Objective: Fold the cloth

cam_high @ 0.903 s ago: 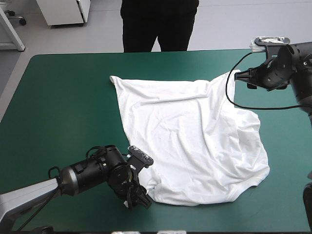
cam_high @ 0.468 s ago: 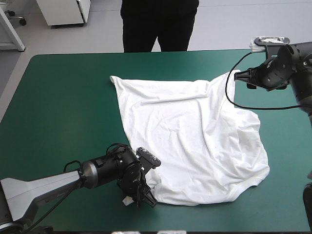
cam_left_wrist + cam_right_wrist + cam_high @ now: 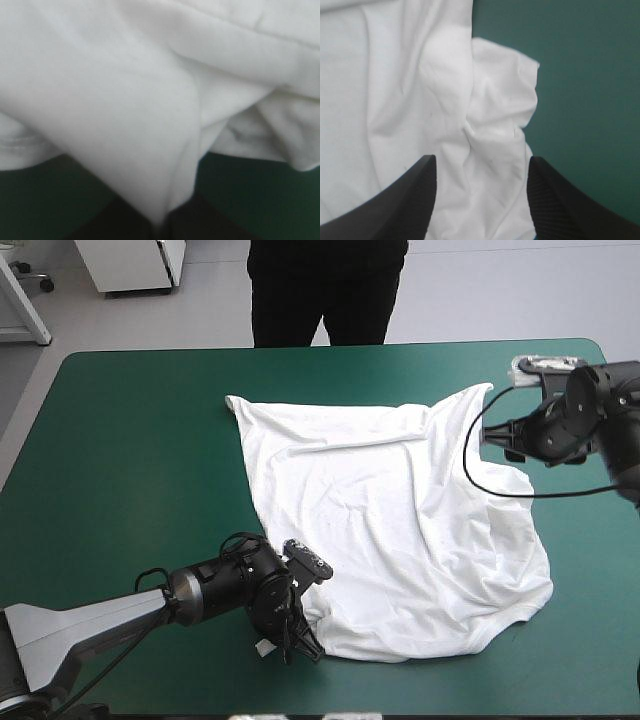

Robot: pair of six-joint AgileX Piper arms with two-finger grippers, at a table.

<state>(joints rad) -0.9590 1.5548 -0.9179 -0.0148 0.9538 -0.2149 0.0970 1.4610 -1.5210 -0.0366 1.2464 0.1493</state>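
— T-shirt: where does it lie?
— Spread mostly flat and wrinkled on the teal-green cover, from the middle toward the right. The left gripper pinches its near left corner. In the wrist view, white cloth hides most of that gripper's black fingers.
— And the right gripper?
— Its fingers stand wide apart over the crumpled far right corner, holding nothing. Whether they touch cloth, I cannot tell.
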